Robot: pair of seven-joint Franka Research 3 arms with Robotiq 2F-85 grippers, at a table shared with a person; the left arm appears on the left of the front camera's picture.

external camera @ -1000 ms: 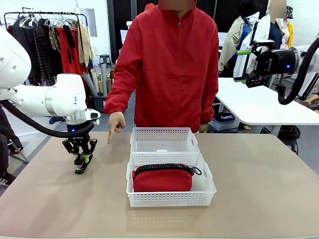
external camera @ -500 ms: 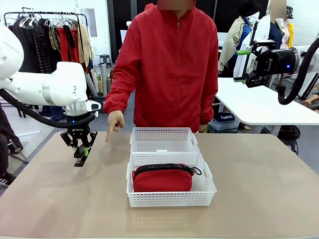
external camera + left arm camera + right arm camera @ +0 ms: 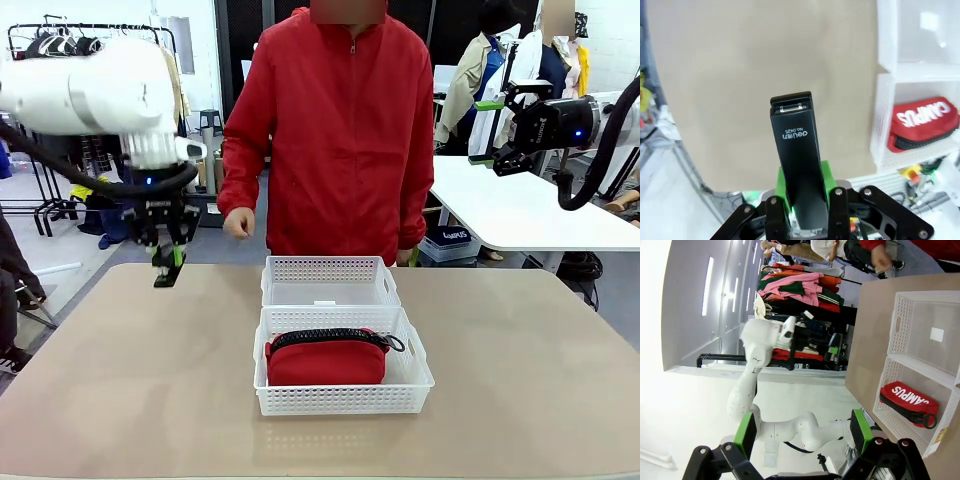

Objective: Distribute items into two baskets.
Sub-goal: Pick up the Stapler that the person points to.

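High over the table's left side, my left gripper [image 3: 167,258] is shut on the black stapler [image 3: 165,274], which hangs well clear of the tabletop. In the left wrist view the stapler [image 3: 796,145] sticks out between the green pads of that gripper [image 3: 802,192]. The two white baskets stand end to end mid-table. The far basket [image 3: 328,282] holds just a small white label; the near basket [image 3: 345,398] holds the red pouch [image 3: 325,362]. My right gripper [image 3: 487,132] is raised at the upper right, open and holding nothing, as the right wrist view [image 3: 802,432] confirms.
A person in a red jacket stands at the far edge, one hand [image 3: 238,222] loosely closed above the table near the far basket's left corner. A white table [image 3: 520,215] stands behind at right. Bare tabletop lies to the left and right of the baskets.
My left gripper has risen from just above the tabletop, carrying the stapler up. The person's pointing hand has pulled back and lifted.
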